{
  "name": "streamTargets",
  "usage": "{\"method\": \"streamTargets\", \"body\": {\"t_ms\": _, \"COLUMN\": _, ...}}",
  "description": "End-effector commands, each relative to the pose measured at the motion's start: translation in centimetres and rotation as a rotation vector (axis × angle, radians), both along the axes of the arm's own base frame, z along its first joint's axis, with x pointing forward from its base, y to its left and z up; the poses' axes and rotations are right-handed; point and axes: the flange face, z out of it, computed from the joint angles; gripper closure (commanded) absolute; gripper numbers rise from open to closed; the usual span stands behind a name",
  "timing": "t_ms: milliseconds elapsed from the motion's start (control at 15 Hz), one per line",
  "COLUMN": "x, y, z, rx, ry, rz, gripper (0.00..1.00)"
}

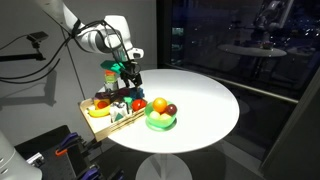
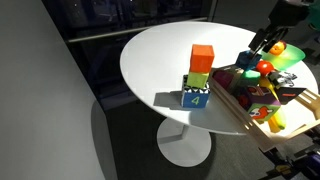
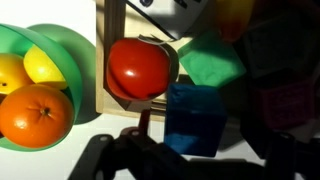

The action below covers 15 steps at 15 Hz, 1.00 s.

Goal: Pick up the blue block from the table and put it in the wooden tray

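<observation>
The jaws are dark, blurred shapes along the bottom edge of the wrist view, and they are wide open. The gripper (image 1: pixel 127 78) hangs over the wooden tray (image 1: pixel 100 125) at the left side of the round white table (image 1: pixel 205 100).

From left to right in the wrist view:
- One green bowl (image 3: pixel 80 60) holds one orange (image 3: pixel 35 115) and two yellow fruits (image 3: pixel 45 65).
- Next comes the tray's pale wooden wall.
- One red tomato (image 3: pixel 138 68) follows.
- One blue block (image 3: pixel 195 120) juts out past the tray's edge, just right of the tomato. It is not held.
- One green block (image 3: pixel 215 62) shows just above it in the picture.

In an exterior view, one stack of three cubes (image 2: pixel 198 80) stands on the table, left of the tray and apart from it. The top cube is orange, the middle one green, and the bottom one blue with a number on it.
</observation>
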Motion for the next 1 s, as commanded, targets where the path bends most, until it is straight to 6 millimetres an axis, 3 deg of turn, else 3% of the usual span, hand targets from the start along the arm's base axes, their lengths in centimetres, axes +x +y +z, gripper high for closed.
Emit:
{"method": "streamTargets", "body": {"t_ms": 0, "x": -3.1, "y": -0.9, "z": 3.0, "rx": 0.007, "ry": 0.02, "rz": 0.051, "gripper": 0.0}}
{"method": "streamTargets", "body": {"t_ms": 733, "x": -7.0, "y": -2.1, "z": 8.9, "rx": -0.006, "ry": 0.088, "rz": 0.055, "gripper": 0.0}}
{"method": "streamTargets", "body": {"t_ms": 933, "x": -6.2, "y": -1.9, "z": 8.5, "rx": -0.013, "ry": 0.089, "rz": 0.059, "gripper": 0.0}}
